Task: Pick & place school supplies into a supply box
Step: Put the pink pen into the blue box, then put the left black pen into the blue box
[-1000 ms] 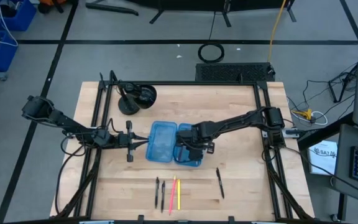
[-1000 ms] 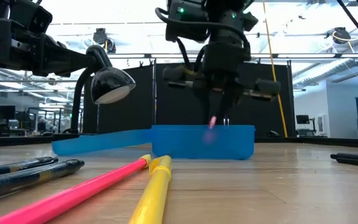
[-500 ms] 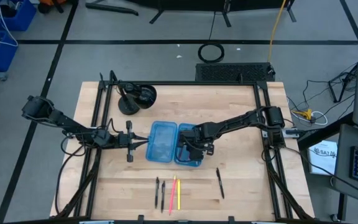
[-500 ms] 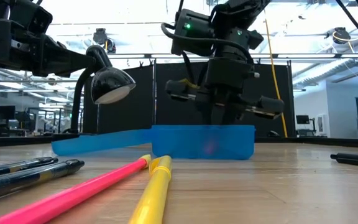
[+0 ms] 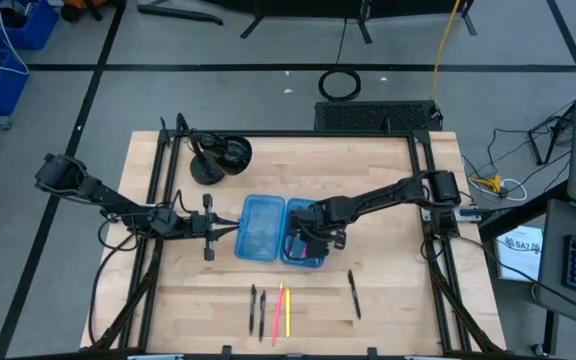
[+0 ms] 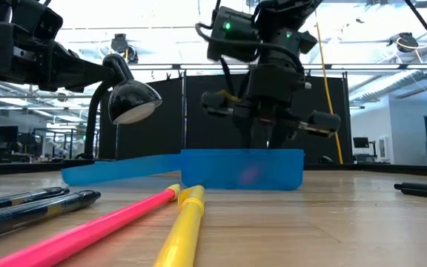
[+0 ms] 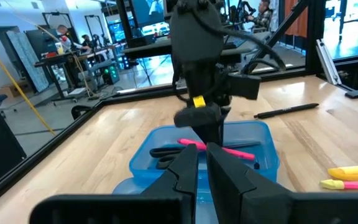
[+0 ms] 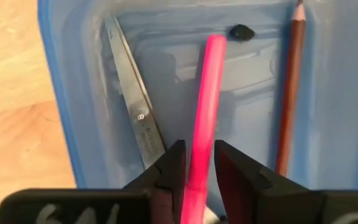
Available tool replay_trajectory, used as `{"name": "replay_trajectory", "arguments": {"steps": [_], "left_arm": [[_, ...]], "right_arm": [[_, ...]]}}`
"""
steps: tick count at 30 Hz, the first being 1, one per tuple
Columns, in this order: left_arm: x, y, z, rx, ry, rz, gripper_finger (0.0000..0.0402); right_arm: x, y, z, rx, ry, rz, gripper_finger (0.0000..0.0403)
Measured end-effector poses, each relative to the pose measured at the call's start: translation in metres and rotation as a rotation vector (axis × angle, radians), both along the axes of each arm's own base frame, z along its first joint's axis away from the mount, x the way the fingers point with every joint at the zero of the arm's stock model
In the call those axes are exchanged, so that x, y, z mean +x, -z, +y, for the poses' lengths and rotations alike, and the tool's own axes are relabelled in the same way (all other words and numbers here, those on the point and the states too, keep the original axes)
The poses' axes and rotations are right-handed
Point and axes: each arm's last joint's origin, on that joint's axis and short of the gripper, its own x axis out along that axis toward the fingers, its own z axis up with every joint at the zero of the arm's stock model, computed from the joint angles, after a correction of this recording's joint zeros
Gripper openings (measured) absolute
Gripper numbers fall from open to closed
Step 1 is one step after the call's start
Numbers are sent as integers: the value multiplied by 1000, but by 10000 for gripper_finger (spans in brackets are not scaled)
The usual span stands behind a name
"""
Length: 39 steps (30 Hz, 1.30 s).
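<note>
The light-blue supply box (image 5: pixel 280 232) lies open near the table's middle, both halves flat. Its right half holds scissors (image 8: pixel 135 118), a brown pencil (image 8: pixel 288 93) and a pink pen (image 8: pixel 204 106). My right gripper (image 8: pixel 197 168) reaches down into that half, opening around the pink pen. My left gripper (image 7: pixel 202 171) hovers level high above the box's left edge, fingers nearly together. Near the front edge lie two black pens (image 5: pixel 257 308), a pink one (image 5: pixel 279 306), a yellow one (image 5: pixel 288 312) and another black pen (image 5: pixel 354 295). My left gripper hovers high above the outer rim of the box's left half (image 5: pixel 238 229), coming level from the table's left. That half stays flat on the table. My right gripper is opening around the pink pen's shaft (image 8: pixel 199 146), from above and pointing down, fingers across it. The pen lies about level inside the box's right half (image 7: pixel 219 149).
A black round object on a stand (image 5: pixel 218 158) sits at the far left of the table. Black frame rails (image 5: pixel 153 200) run along the table's sides. Bare wood shows between the box and the loose pens and right of the box.
My right gripper has moved down into the box's right half and tipped slightly. The pink pen, held above the box wall a second ago, now sits low inside the box. The left arm has kept still.
</note>
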Motion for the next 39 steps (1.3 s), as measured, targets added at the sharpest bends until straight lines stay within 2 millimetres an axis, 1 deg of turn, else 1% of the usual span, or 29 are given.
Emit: {"name": "replay_trajectory", "arguments": {"steps": [5, 7, 10, 12, 14, 16, 17, 18, 20, 21, 22, 24, 26, 28, 31, 34, 36, 37, 39], "left_arm": [[0, 0, 0, 1, 0, 0, 40], [0, 0, 0, 1, 0, 0, 40], [0, 0, 0, 1, 0, 0, 40], [0, 0, 0, 1, 0, -1, 40], [0, 0, 0, 1, 0, -1, 40], [0, 0, 0, -1, 0, -3, 40], [0, -1, 0, -3, 0, -7, 40], [0, -1, 0, -5, 0, -12, 40], [0, -2, 0, -7, -3, -15, 40], [0, -2, 0, -7, -5, -16, 40], [0, -2, 0, -5, -10, -16, 40], [0, -2, 0, 7, -14, -16, 40], [0, -2, 1, 9, -17, -15, 40], [0, -2, 1, -11, -18, -17, 40], [0, -2, 1, -77, -20, -22, 40], [0, -2, 1, -182, -22, -31, 40], [0, -2, 1, -238, -23, -34, 40], [0, -2, 1, -265, -22, -36, 40], [0, -2, -1, -336, 6, -37, 40]], "right_arm": [[-3, -21, -1, -69, 18, -64, 84], [-6, -33, 0, -106, 27, -101, 84], [-11, -55, 6, -155, 85, -177, 84], [-14, -75, 11, -118, 199, -270, 81], [-20, -99, 14, 13, 346, -364, 77], [-28, -124, 15, 250, 496, -416, 70], [-32, -135, 14, 392, 557, -415, 66], [-37, -144, 13, 528, 610, -407, 61], [-49, -149, 13, 740, 689, -361, 50], [-57, -146, 15, 811, 715, -351, 42], [-66, -139, 18, 855, 724, -360, 34], [-86, -116, 25, 916, 707, -405, 14], [-106, -90, 30, 982, 686, -482, 4], [-128, -67, 28, 1042, 704, -597, 6], [-162, -43, 18, 1108, 776, -790, 4], [-192, -23, 5, 1148, 854, -931, 1], [-206, -15, -2, 1171, 881, -1009, 1], [-212, -13, -4, 1183, 880, -1034, 1], [-215, -14, -7, 1206, 892, -1073, 1]]}}
